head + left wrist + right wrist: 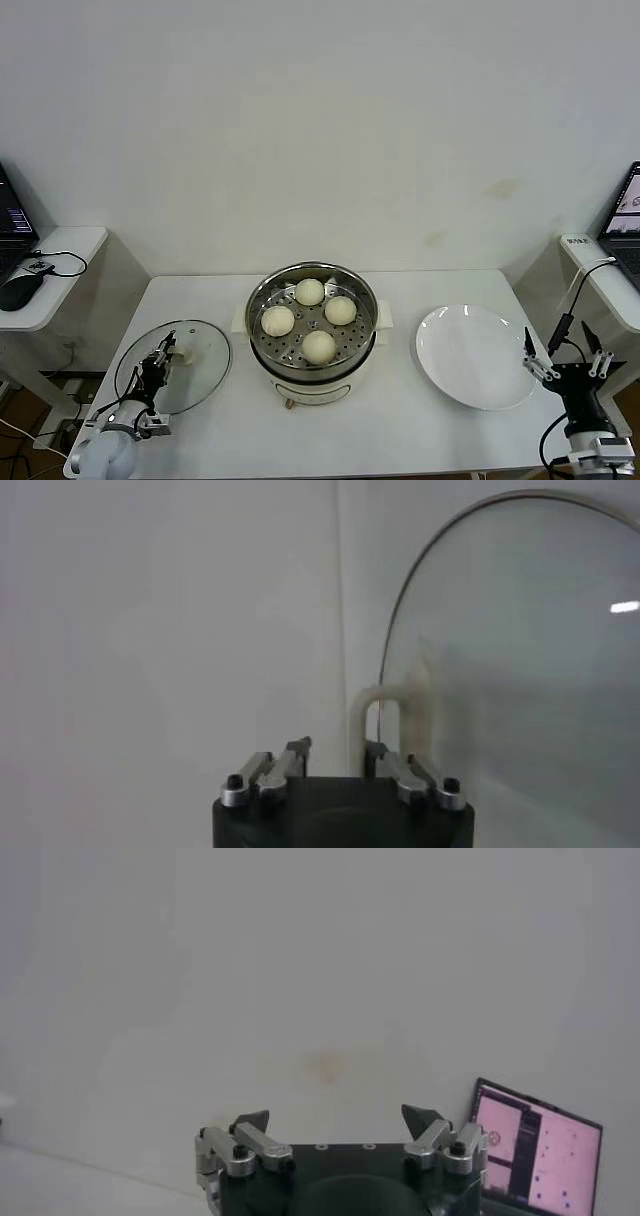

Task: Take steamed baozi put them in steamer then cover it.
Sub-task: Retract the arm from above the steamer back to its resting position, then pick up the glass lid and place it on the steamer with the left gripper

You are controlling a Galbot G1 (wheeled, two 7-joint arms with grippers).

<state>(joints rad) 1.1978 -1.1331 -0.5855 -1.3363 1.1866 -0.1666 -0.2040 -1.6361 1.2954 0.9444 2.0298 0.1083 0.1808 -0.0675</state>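
Several pale baozi (310,292) lie in the uncovered steel steamer (369,300) at the table's middle. To its left the glass lid (200,378) (520,680) lies flat on the table. My left gripper (165,358) (337,748) is down at the lid's white handle (183,352) (385,705). Its jaws stand narrow around one end of the handle, and a gap shows on one side. The white plate (470,360) on the right holds nothing. Beyond the plate's right edge my right gripper (563,350) (337,1118) hangs open, holding nothing.
A side shelf with a mouse (18,288) and a cable stands at the left. Another shelf with a laptop (628,215) (535,1148) stands at the right. A pale wall rises behind the table. The table's front edge runs just below both grippers.
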